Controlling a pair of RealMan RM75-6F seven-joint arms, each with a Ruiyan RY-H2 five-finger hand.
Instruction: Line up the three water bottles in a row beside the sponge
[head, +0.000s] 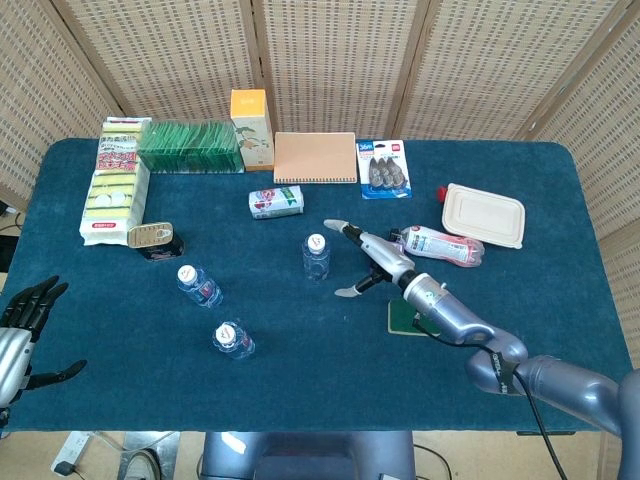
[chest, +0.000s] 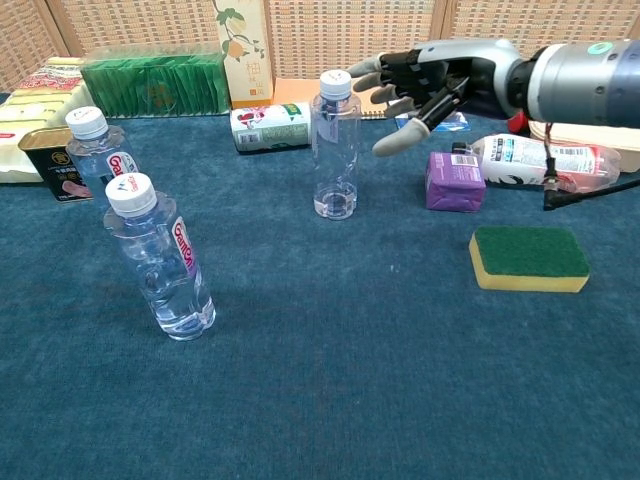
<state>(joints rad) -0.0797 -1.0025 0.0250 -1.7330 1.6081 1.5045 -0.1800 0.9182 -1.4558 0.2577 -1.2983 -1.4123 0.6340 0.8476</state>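
The right hand (chest: 425, 85), fingers spread and holding nothing, hovers just right of the upright clear plastic water bottle (chest: 335, 145), seemingly nearly empty. The green-topped yellow sponge (chest: 529, 258) lies nearer the robot, below that hand.

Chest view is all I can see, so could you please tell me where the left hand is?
Observer: The left hand is by the near left corner of the table, fingers spread, holding nothing.
Operator: Thank you. Is the right hand touching the middle bottle yet?
Observer: No. In the head view the right hand is open just right of the middle bottle, with blue cloth showing between them.
Operator: Is the arm clear of the sponge?
Observer: From above, the forearm crosses over the sponge and hides part of it. They do not touch.
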